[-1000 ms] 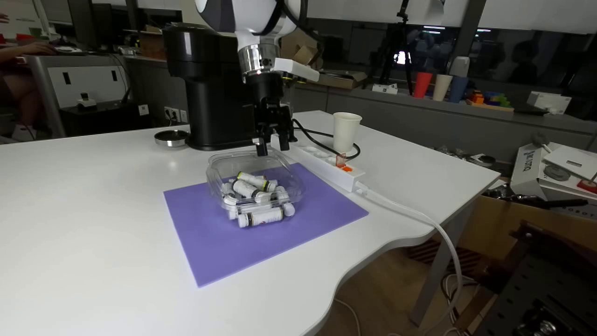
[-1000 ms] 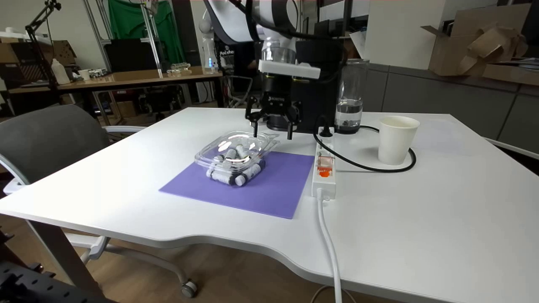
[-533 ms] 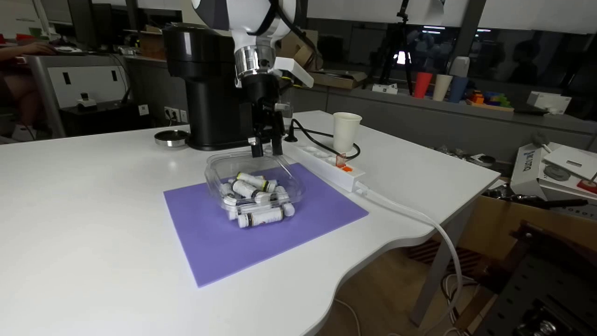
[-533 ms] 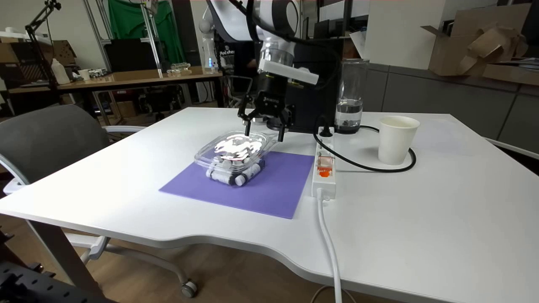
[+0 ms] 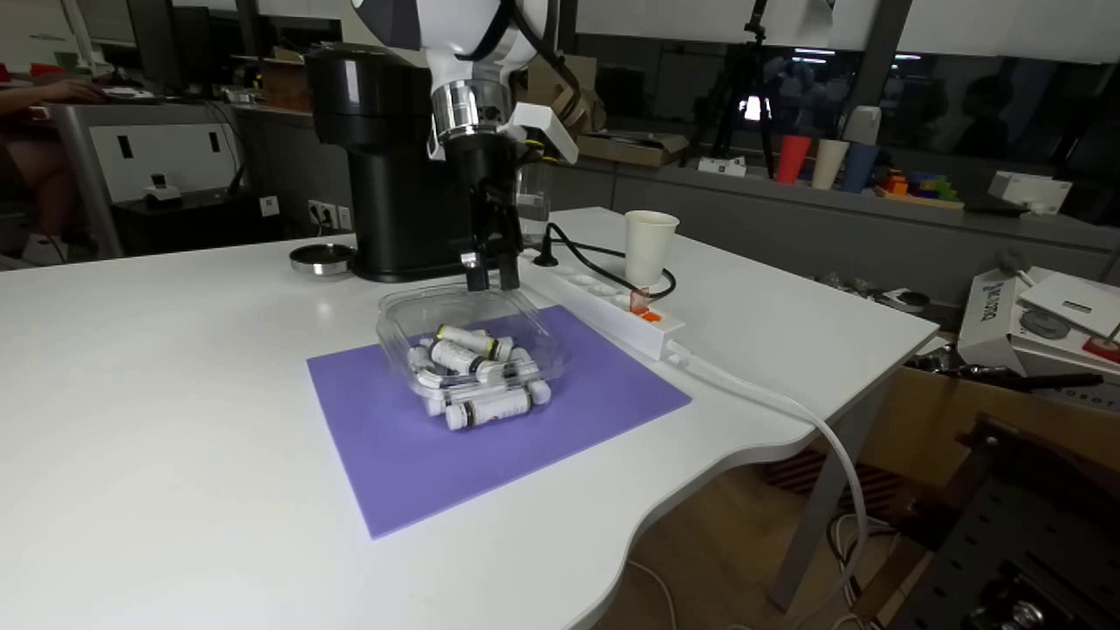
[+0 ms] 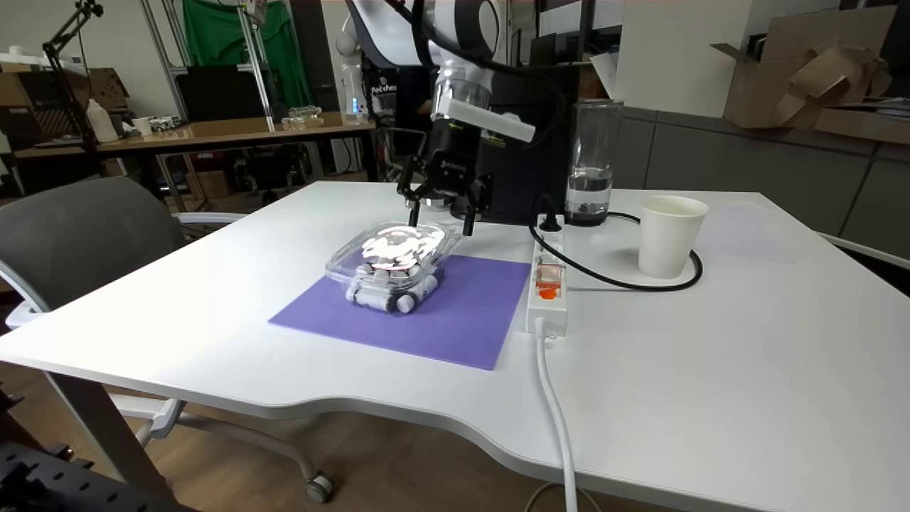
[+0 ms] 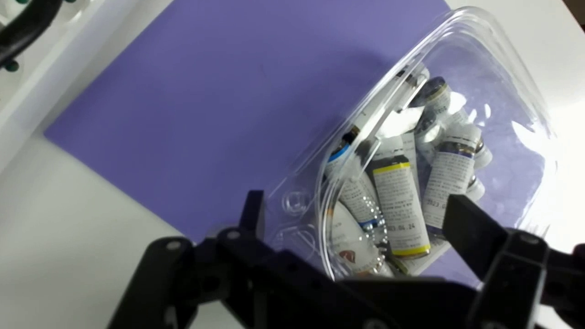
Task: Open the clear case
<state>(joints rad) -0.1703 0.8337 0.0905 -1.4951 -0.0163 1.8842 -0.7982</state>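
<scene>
Spread wide and holding nothing, the gripper (image 6: 441, 222) hangs by the far-right corner of the clear case (image 6: 394, 257) on the purple mat (image 6: 473, 316), apparently already shifting the lid along as it moves.

Both exterior views, differently angled, look slightly down across the table (image 5: 175, 420) toward the robot arm (image 6: 462, 92) past the purple mat (image 6: 469, 306); I see the wrist view peering down close on the clear case (image 7: 498, 91). All share case and mat.
</scene>
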